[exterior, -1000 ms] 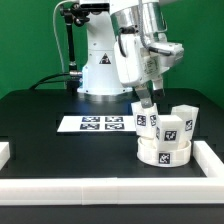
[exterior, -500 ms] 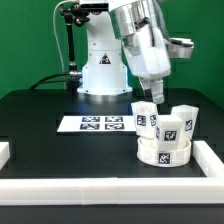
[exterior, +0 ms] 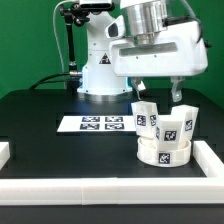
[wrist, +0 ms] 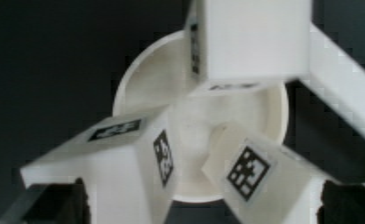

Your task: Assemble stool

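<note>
Jaws spread wide and holding nothing, my gripper (exterior: 157,92) hangs just above the stool parts near the corner of the white border rails (exterior: 110,186). Three tagged legs (exterior: 146,115) stand on the round seat (exterior: 164,153), leaning outward. Behind them, toward the exterior view's left, lies the marker board (exterior: 92,124).

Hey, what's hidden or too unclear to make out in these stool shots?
- Seat: exterior view, the legs on it cover its top.
- Gripper: wrist view, only blurred fingers show, cut by the edges.
- Marker board: exterior view, tag patterns too small to read.
</note>
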Controlling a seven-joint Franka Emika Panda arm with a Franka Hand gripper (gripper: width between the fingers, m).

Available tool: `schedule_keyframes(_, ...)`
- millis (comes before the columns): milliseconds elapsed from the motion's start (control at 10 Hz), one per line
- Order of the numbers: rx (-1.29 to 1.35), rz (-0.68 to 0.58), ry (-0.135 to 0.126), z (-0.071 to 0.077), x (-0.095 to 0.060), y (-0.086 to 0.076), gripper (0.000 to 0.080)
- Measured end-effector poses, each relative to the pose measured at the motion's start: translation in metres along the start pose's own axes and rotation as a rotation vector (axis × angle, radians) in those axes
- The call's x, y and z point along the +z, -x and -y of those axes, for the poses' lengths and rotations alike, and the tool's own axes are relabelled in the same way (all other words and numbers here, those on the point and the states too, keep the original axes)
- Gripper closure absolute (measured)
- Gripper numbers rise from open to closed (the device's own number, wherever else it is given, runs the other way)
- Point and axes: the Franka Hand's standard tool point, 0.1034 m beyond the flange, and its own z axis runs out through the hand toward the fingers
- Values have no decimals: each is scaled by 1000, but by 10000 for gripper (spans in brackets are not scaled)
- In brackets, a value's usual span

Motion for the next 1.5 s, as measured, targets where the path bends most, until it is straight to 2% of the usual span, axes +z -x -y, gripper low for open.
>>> schedule_keyframes(300, -191, -1, 3, -1, 0, -1, 150)
schedule_keyframes(600, -561, -9, 32, -2, -1, -3, 150)
schedule_keyframes(800, -739, -7, 66, -1, 0, 0, 150)
schedule_keyframes(900, -839, -13, 71, -2, 0, -2, 150)
schedule_keyframes(1000, -859, -45, 57, -6, -1, -8, 150)
schedule_keyframes(1500, -1199, -30, 94, -13, 3, -8, 150)
